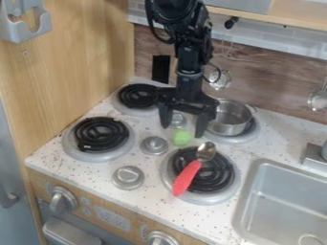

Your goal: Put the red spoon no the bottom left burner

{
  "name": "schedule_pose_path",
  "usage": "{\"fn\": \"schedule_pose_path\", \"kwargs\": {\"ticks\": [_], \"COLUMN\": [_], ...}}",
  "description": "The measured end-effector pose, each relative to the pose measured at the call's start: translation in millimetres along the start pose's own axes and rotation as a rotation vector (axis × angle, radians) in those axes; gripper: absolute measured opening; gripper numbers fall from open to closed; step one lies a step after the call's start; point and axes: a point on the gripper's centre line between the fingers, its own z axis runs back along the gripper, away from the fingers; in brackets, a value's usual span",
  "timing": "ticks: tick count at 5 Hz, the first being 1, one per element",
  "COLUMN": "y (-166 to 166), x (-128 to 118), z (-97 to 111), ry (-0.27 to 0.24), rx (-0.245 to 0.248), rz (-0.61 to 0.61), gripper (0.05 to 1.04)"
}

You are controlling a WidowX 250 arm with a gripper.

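One red spoon (188, 175), lying aslant across the bottom right burner (219, 180): metal bowl (206, 151) at that burner's far side, handle end over its near left rim

One gripper (182, 130), black, beyond that burner and to its left; fingers spread, nothing held

One destination, the bottom left burner (100, 134), left of the bottom right burner

Handling, as judged: light, stiff, hardly breakable. Handle thick enough for a firm pinch, perhaps faintly yielding at the surface; bowl rounded, probably slick, apt to twist or slide out. Best hold: across the handle's width, on the part over the bottom right burner's coil, towards the neck, nearer the likely balance. A grip at the tail end would probably let the bowl droop; fingertips pressed too low could catch the coil
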Motion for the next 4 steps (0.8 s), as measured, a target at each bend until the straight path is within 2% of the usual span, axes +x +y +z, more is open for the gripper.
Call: {"fn": "schedule_pose_path", "kwargs": {"ticks": [3, 4], "y": [-19.2, -26.0], "x": [-34.3, -35.8], "z": [-47.5, -49.0], "ry": [0.11, 0.113], "rx": [-0.011, -0.016], "rz": [-0.054, -0.067], "gripper": [0.999, 0.999]}}
